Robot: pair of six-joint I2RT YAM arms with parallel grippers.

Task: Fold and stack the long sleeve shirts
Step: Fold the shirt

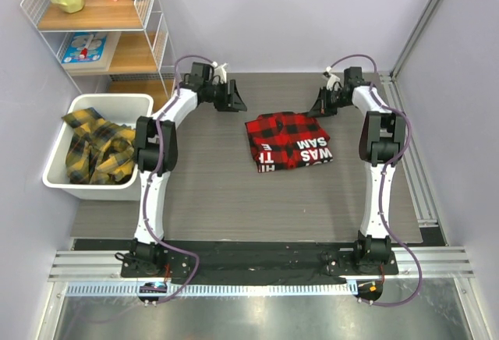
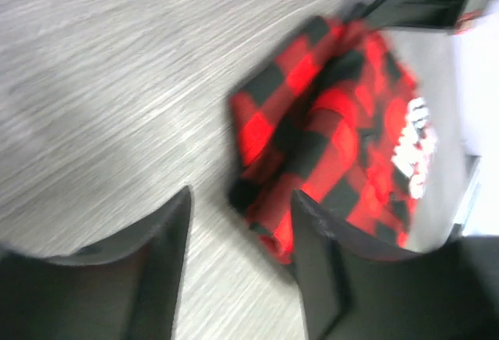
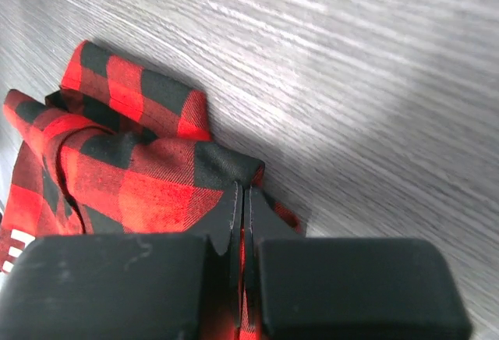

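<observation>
The left gripper, jaws apart and empty, hangs beside the partly folded red shirt on the table while the right gripper pinches its far corner; the fold isn't done yet, so next: grip the shirt with the left too, then go on folding.

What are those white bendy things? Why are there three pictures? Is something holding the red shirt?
Those are two robot arms, the left arm and the right arm, bolted at the near edge of a table. The wide picture comes from a camera above and behind them. The other two come from small cameras on each wrist, looking past that arm's own pinching tool. A partly folded red shirt with white letters lies on the table. The right tool is shut and seems to pinch the shirt's edge. The left tool is open next to the shirt and holds nothing. Some yellow shirts wait in a white bin on the left.
</observation>
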